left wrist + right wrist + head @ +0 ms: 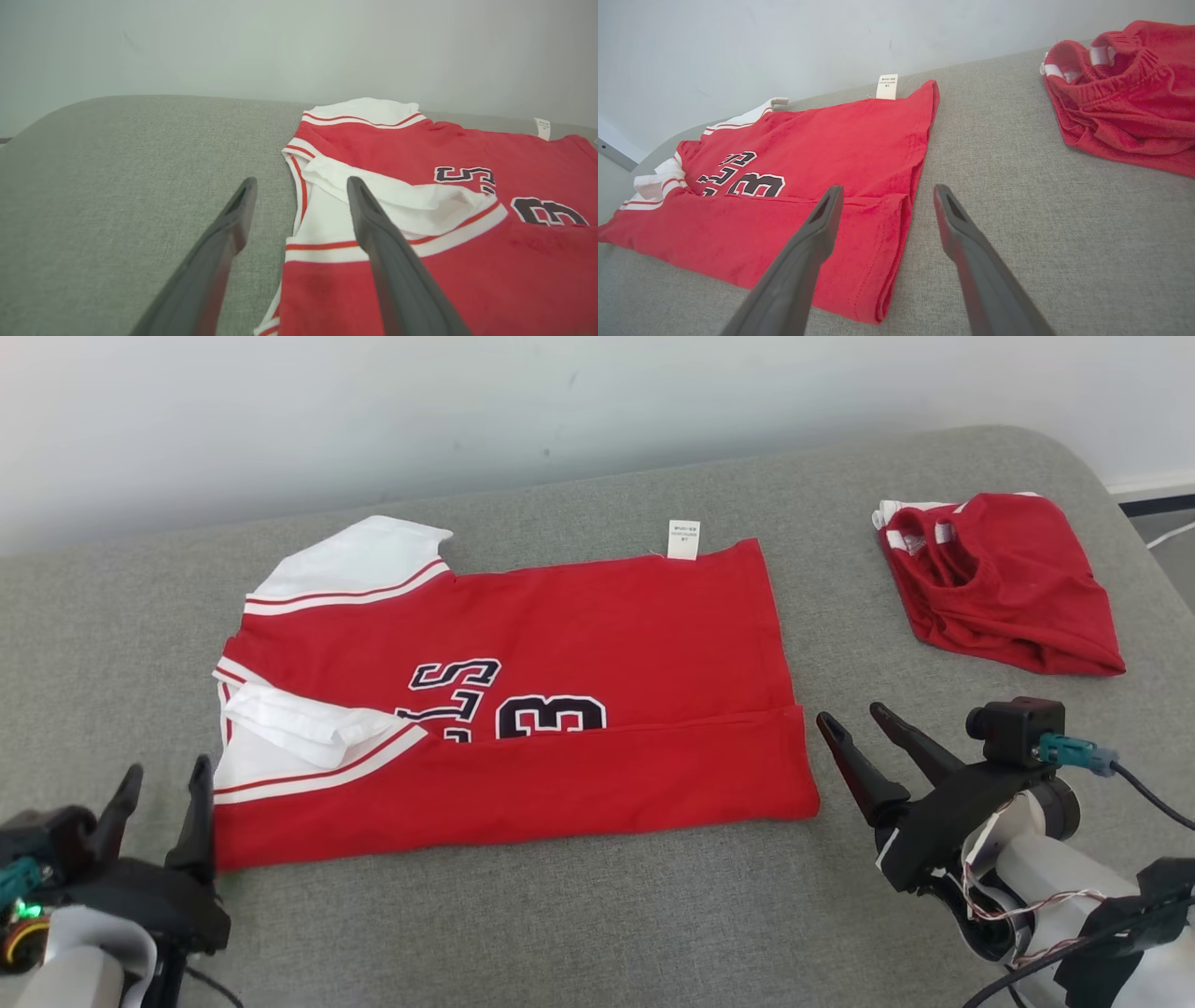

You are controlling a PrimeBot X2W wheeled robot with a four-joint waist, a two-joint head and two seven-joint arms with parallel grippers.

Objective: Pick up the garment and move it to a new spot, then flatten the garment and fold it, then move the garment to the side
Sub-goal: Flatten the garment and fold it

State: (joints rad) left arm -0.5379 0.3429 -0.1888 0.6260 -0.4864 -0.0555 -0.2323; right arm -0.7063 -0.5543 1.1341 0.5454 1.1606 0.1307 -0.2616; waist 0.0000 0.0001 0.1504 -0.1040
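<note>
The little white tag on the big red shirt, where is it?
In the head view the white tag sticks out from the far edge of the red shirt, right of its white sleeve.

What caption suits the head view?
Open left gripper and right gripper flank a part-folded red-and-white jersey on grey fabric surface.

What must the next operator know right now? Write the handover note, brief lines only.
Open and empty: left gripper at the sleeve end of the jersey, right gripper just off its hem end.
The jersey lies flat on the grey cushion, with its near long edge folded up over the lower part of the number.
The red shorts are bunched at the far right, apart from the jersey.
Done, by the look of it: flattened, first fold made.
Left: finish folding, then move the jersey to the side.
</note>
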